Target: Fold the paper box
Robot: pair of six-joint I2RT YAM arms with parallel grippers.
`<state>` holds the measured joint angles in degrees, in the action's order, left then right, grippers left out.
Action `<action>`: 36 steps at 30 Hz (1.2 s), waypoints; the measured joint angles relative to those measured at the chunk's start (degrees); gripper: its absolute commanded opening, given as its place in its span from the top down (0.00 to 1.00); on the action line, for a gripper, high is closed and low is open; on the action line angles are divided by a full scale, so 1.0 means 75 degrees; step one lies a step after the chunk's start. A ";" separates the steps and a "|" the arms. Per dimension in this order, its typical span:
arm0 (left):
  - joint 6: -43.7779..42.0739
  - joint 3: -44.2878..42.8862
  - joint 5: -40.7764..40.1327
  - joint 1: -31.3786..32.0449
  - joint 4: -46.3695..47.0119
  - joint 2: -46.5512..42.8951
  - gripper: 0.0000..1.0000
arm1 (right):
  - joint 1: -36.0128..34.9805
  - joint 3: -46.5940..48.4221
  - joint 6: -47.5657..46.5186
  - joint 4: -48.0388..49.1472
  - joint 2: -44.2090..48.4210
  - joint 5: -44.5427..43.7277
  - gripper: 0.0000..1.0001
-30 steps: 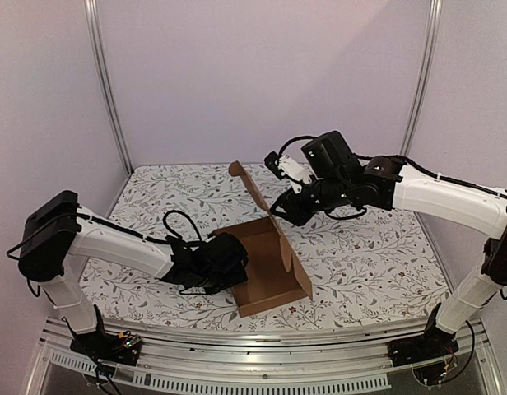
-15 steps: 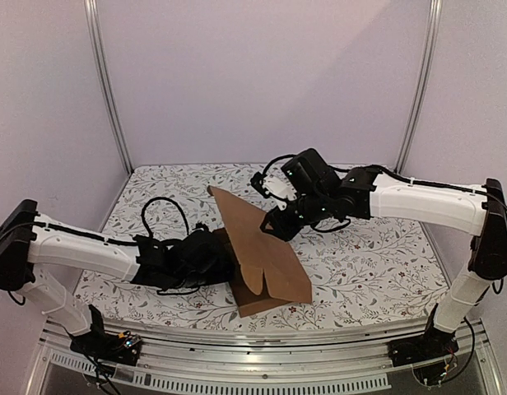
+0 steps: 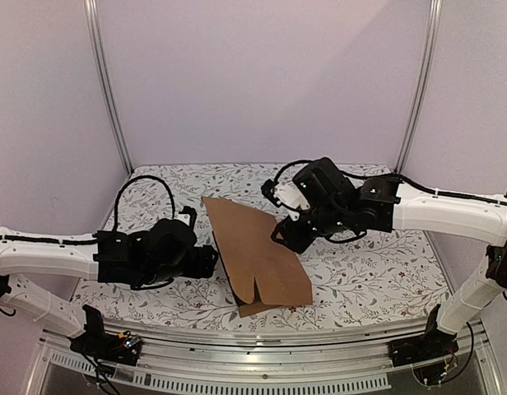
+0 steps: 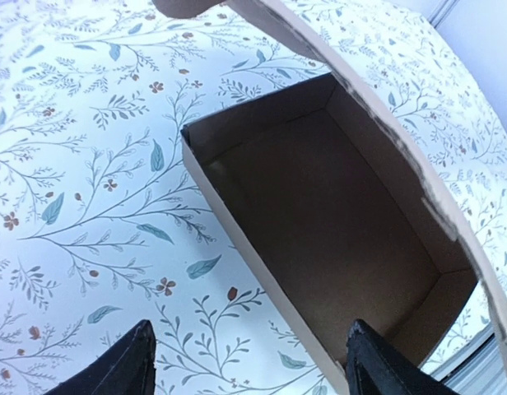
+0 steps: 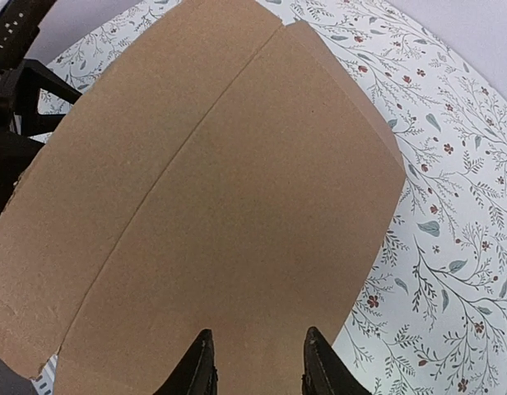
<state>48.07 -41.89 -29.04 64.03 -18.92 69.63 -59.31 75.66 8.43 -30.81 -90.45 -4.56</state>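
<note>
1. The paper box (image 3: 258,251) sits near the middle of the floral bench (image 3: 360,263), between the two arms. Its lid panel (image 5: 237,164) now slopes over its tray (image 4: 336,214).
2. This means the closing fold is under way but not finished. In the left wrist view the tray interior is open to sight under the raised lid edge, so the lid has not seated. The front flap probably has yet to be tucked in.
3. The right tool (image 3: 285,234) is at the far right edge of the lid. Its fingers are a little apart over the cardboard, with nothing between them. I cannot tell whether they press on it.
4. The left tool (image 4: 249,366) is spread wide and holds nothing. It is near the tray's left wall and points at it without touching.
5. A second ago the lid stood almost upright, with the right tool up at its edge. Half a second ago it leaned about halfway over the tray. It now slopes only a little lower, and the right tool has followed it down.
6. The left arm has changed as well. In both earlier views its tool was up against the box's left side, seemingly bracing it. It has since drawn back to the left, so a gap shows between tool and cardboard.
7. The tray has kept its place on the bench throughout.
</note>
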 measured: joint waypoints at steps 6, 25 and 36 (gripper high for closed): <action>-0.0580 -0.0420 -0.0469 0.0000 -0.1125 -0.0093 0.22 | -0.0449 -0.0898 0.0589 -0.0233 0.1291 -0.0609 0.64; -0.1224 0.1209 0.2270 -0.4106 0.1218 -0.0481 0.36 | -0.1853 -0.5094 0.4660 0.0420 0.2961 -0.1443 0.72; -0.0600 0.0420 0.5184 -0.5520 0.4934 0.3197 0.74 | -0.1941 -0.5826 0.5919 0.1542 0.2964 -0.1437 0.84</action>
<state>43.57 -38.74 9.85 22.63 18.09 93.60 -73.87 31.97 52.82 -19.25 -68.23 -15.33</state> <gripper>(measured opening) 0.318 0.180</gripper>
